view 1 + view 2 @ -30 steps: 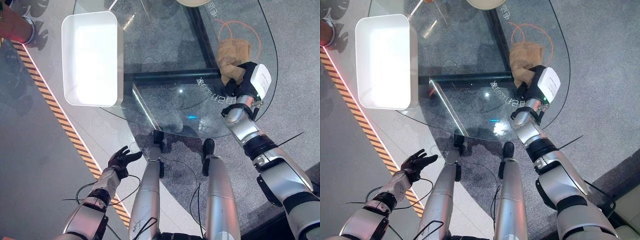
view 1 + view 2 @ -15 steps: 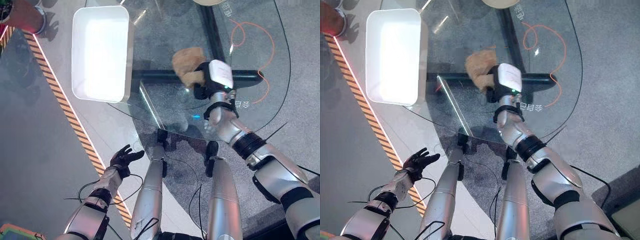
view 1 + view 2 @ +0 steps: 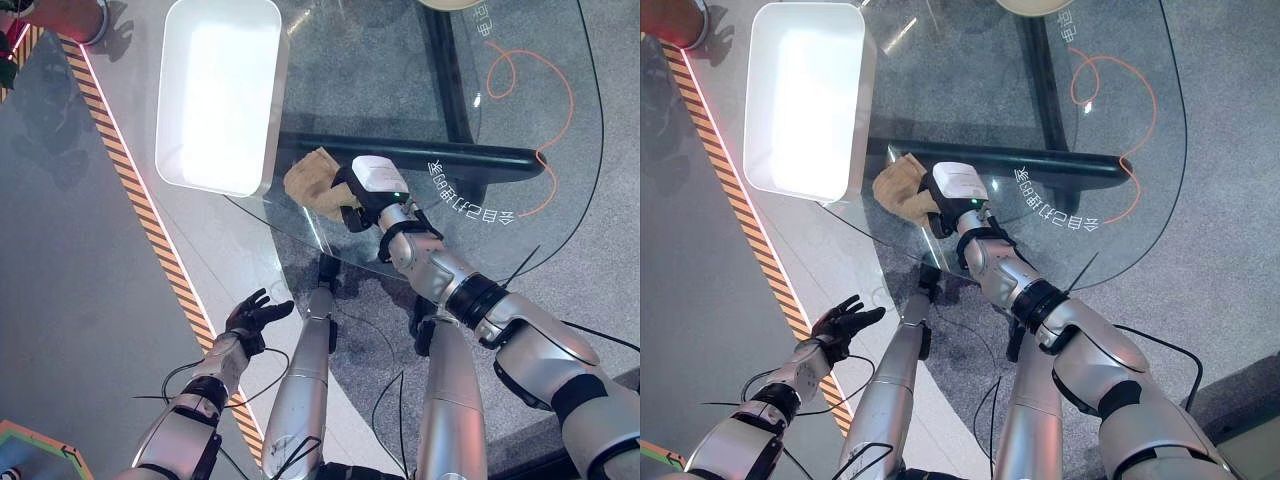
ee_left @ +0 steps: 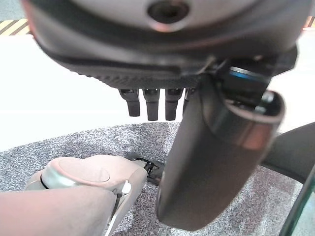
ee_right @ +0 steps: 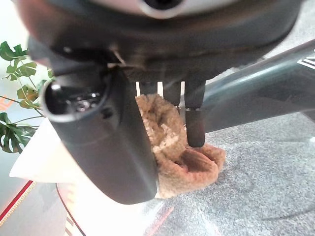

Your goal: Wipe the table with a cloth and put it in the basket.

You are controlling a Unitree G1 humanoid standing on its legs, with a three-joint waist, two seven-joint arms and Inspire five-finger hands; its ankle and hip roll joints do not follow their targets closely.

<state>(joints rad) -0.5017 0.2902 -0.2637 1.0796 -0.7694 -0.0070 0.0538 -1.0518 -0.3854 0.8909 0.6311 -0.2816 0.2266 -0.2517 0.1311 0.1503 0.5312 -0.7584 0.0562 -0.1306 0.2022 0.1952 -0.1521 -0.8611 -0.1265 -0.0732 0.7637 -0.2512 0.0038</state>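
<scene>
At centre frame, the right hand point(image 3: 360, 192) pinches the tan cloth point(image 3: 312, 183) against the glass table point(image 3: 400, 90), wiping near the white basket point(image 3: 218, 95); the left hand point(image 3: 252, 315) hangs spread.

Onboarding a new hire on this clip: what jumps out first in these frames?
The right hand holds a tan cloth on the glass table, near its left edge. Just beyond the cloth, a bright white basket sits on the table's left side, hanging over the edge. The left hand hangs open low over the floor, off the table.
</scene>
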